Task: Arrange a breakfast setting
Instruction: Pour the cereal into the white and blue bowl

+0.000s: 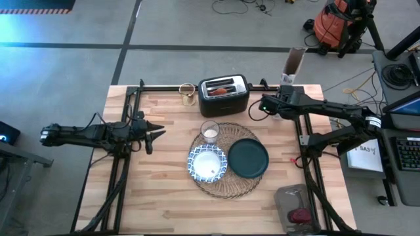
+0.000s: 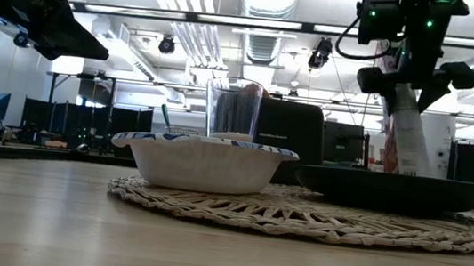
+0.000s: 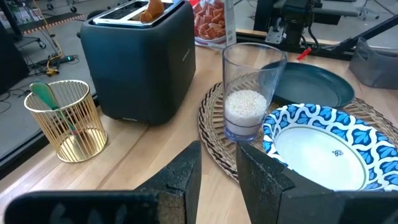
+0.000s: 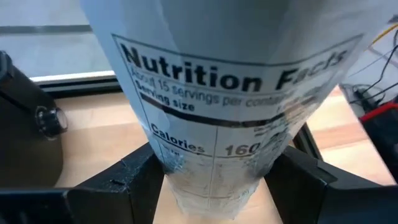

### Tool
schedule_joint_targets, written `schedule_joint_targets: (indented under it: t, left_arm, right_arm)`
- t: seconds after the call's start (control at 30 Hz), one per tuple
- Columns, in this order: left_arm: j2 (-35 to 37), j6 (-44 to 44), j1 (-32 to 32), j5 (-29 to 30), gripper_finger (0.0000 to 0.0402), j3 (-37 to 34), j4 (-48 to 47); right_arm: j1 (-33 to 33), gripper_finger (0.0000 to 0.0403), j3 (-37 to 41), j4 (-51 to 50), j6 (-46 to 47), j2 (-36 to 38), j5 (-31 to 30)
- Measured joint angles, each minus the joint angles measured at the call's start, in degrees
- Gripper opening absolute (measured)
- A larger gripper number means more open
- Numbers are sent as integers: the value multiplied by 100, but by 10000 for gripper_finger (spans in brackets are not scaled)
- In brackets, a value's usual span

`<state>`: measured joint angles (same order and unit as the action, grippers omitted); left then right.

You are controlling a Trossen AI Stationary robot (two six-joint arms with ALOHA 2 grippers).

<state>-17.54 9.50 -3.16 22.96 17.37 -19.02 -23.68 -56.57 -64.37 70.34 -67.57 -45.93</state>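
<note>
On the round straw placemat [image 1: 226,185] stand a blue-and-white bowl [image 1: 208,164], a dark teal plate [image 1: 248,158] and a clear glass [image 1: 210,131] holding something white. Behind them a black toaster [image 1: 223,96] has a brown pastry [image 3: 152,9] sticking out of its slot. My right gripper [image 1: 287,88], at the table's far right, is shut on a tall clear container [image 1: 294,63] with a nutrition label. My left gripper [image 3: 219,180] hovers open over the table's left part, pointing toward the glass [image 3: 247,93], with nothing between its fingers. My right gripper grips the container's whole body [image 4: 186,174] between its two fingers [image 4: 134,180], one on each side. The fingers slant downward and lie across the container. It stands nearly upright, a little tilted [image 2: 408,126]; the plate hides its base in the low view.
A gold wire cup [image 1: 188,94] with a green-handled thing in it stands left of the toaster. A grey tray [image 1: 296,208] with a red object lies at the near right corner. Bare wood shows along the table's left and near sides.
</note>
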Motion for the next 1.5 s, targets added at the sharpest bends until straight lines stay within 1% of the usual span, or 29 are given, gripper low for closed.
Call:
schedule_joint_targets:
  t: [0.13, 0.47, 0.6, 0.8, 0.9, 1.03, 1.27, 1.33, 1.5]
  left_arm:
    - [0, 0, 0, -4, 83, 0, -1]
    - [0, 0, 0, -149, 83, 0, 28]
    - [0, 0, 0, -151, 83, 0, 102]
    - [-48, 0, 0, -151, 83, 0, 194]
    - [-118, 0, 0, -153, 83, 0, 276]
    - [-218, 0, 0, -155, 83, 0, 374]
    - [-345, 0, 0, -157, 83, 0, 604]
    - [-380, 0, 0, -168, 83, 0, 655]
    - [-443, 0, 0, -216, 83, 0, 779]
  right_arm:
    - [-76, 237, 68, -1, -12, -165, -382]
    - [-524, 232, 111, 23, -288, -647, -541]
    - [-573, 211, 111, 25, -403, -723, -571]
    - [-595, 157, 111, 23, -527, -736, -597]
    - [-599, 139, 113, 23, -642, -712, -592]
    - [-599, 133, 113, 23, -699, -752, -619]
    - [-592, 141, 111, 21, -800, -949, -708]
    - [-592, 133, 110, 21, -857, -966, -706]
    - [-592, 95, 113, 23, -1043, -914, -694]
